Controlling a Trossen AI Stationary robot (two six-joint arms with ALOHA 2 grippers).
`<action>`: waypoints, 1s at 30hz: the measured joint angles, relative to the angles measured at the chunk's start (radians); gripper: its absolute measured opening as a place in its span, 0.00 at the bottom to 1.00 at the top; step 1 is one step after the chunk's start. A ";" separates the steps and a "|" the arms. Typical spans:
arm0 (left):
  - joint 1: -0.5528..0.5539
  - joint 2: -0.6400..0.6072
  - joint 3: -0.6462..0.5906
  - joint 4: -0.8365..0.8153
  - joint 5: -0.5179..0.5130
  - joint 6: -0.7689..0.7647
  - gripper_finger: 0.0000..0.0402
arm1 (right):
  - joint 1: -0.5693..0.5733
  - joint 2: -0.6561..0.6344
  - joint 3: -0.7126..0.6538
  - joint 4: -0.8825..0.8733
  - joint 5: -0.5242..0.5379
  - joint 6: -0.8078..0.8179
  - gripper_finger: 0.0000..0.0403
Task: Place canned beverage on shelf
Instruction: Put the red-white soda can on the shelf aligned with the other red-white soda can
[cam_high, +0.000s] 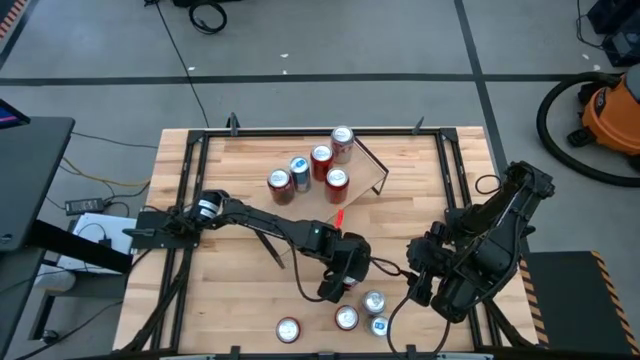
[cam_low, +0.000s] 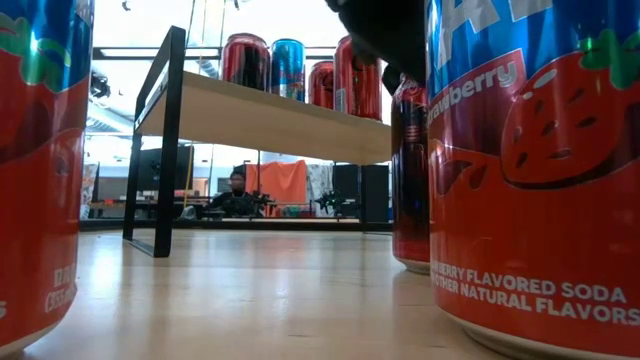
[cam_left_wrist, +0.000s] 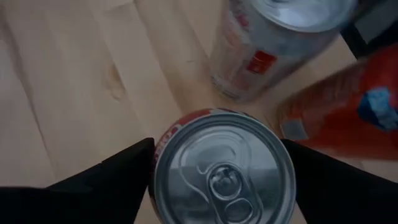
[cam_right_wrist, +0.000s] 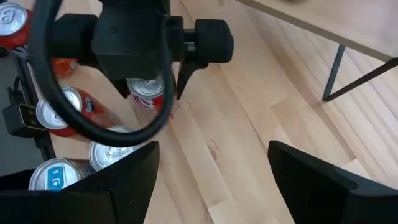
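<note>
Open bare table (cam_high: 230, 290) lies between the shelf (cam_high: 365, 175) at the far side and the cluster of cans (cam_high: 370, 310) at the near edge. The left gripper (cam_high: 343, 277) straddles a red can (cam_left_wrist: 224, 168) with neighbouring cans close on its right. Five cans (cam_high: 310, 165) crowd the shelf's back and right part; its near left part is bare.

A robotics lab: grey taped floor around the wooden surface (cam_high: 250, 290), an orange shop vacuum (cam_high: 608, 112) beside it, loose cables.
</note>
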 joint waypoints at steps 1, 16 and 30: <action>0.000 0.001 0.000 0.001 -0.011 -0.018 0.85 | 0.000 0.000 0.000 0.000 0.001 0.000 0.77; 0.041 -0.102 -0.002 -0.159 -0.161 -0.448 0.77 | 0.000 0.000 0.000 -0.002 0.027 -0.007 0.77; 0.099 -0.331 0.000 -0.268 -0.180 -0.877 0.78 | -0.014 0.000 0.000 0.000 0.068 -0.027 0.77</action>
